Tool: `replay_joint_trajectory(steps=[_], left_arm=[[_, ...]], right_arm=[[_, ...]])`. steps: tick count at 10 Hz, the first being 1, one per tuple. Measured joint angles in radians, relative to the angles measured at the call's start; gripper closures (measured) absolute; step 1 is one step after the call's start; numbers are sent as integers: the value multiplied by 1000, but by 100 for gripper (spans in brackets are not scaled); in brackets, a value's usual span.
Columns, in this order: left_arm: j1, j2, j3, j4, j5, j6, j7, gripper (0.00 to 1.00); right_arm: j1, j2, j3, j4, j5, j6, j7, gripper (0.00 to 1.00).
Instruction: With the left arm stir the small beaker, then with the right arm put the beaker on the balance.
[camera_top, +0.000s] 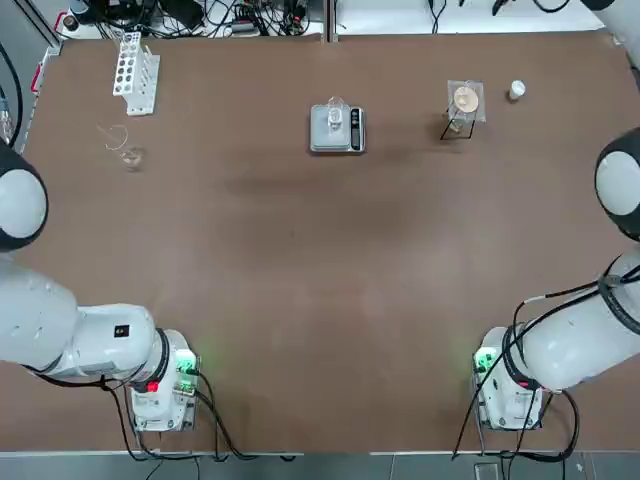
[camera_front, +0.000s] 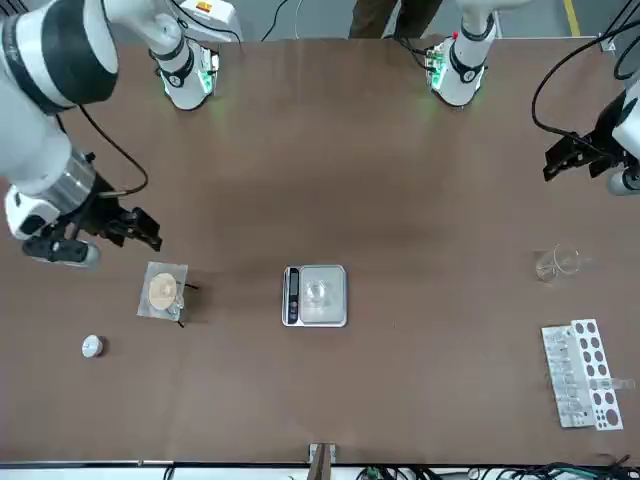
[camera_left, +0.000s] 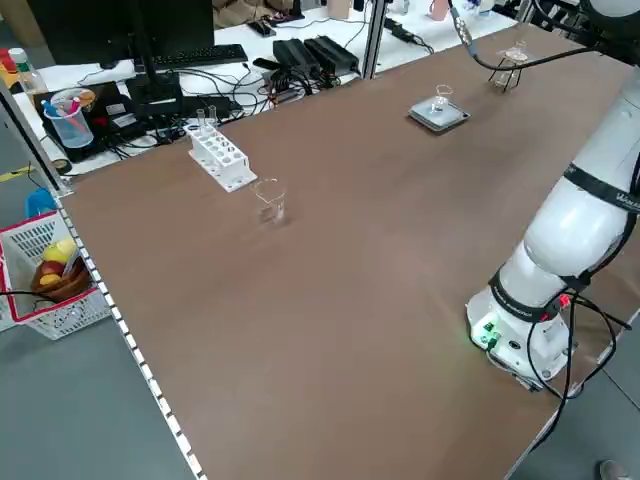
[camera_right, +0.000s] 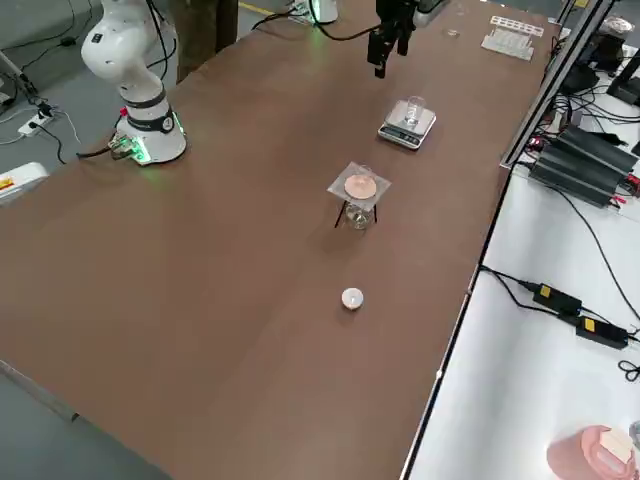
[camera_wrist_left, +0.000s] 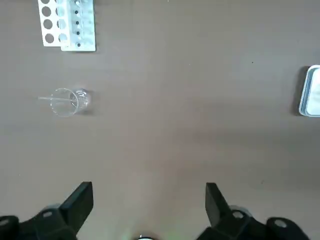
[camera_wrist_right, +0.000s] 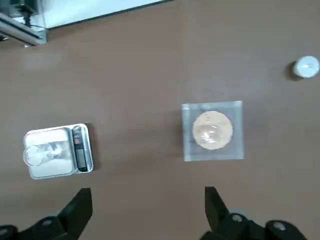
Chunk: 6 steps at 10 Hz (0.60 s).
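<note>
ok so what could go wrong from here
The small beaker is clear glass standing on the balance, so a brush from the right gripper, open with nothing between its fingers, might tip it.

The glass vessel has a thin rod leaning out past its rim; if the left gripper, also open and empty, caught that rod, the vessel could topple.

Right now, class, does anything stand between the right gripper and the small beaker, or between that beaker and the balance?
Nothing visible stands in either way. The small beaker already rests on the plate of the balance. The open, empty right gripper hovers off to the right; the gauze-topped stand seems beside its path.
</note>
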Motion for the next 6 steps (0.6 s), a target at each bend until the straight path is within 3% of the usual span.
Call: replay_joint_trajectory(steps=[6], left_arm=[[1, 0, -15, 4, 0, 0, 0, 1]], right_arm=[[-98, -15, -11, 96, -51, -158, -2, 0]])
